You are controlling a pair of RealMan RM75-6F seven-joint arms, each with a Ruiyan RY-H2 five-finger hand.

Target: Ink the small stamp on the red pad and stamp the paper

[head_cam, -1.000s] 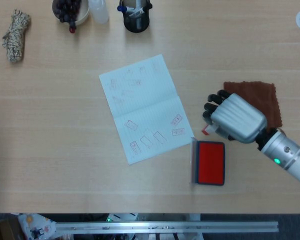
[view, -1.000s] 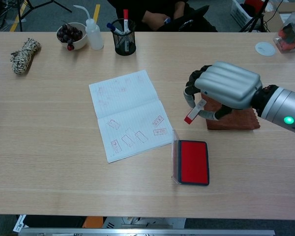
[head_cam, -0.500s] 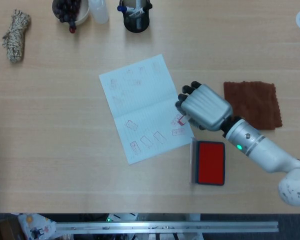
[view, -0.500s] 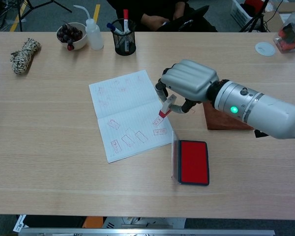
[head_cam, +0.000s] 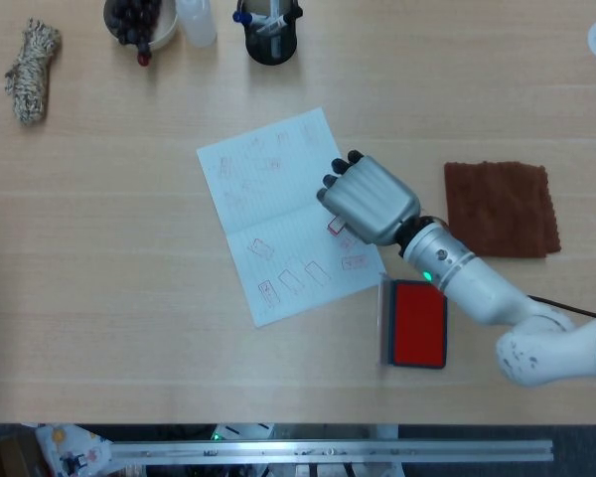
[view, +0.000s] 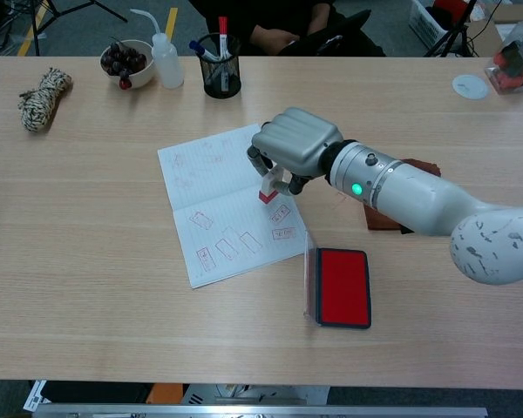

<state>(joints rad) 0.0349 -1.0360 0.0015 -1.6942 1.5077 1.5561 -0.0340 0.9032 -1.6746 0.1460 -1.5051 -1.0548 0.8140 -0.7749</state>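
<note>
My right hand (head_cam: pixel 369 200) (view: pixel 293 144) hovers over the right part of the white paper (head_cam: pixel 278 214) (view: pixel 218 200), fingers curled down. It pinches the small stamp (view: pixel 268 189) (head_cam: pixel 336 227), whose red end points down at or just above the sheet; contact cannot be told. The paper carries several faint red stamp marks. The open red ink pad (head_cam: pixel 417 324) (view: pixel 343 286) lies on the table to the right of the paper's lower corner, its lid standing up on the left side. The left hand shows in neither view.
A brown cloth (head_cam: pixel 505 208) lies right of the arm. Along the far edge stand a pen cup (head_cam: pixel 270 30) (view: pixel 219 65), a squeeze bottle (view: pixel 165 59) and a bowl of dark fruit (view: pixel 126 61). A rope bundle (head_cam: pixel 29 72) lies far left.
My right hand has carried the stamp leftward from beside the brown cloth to above the paper's right half, and has come lower over the sheet.
</note>
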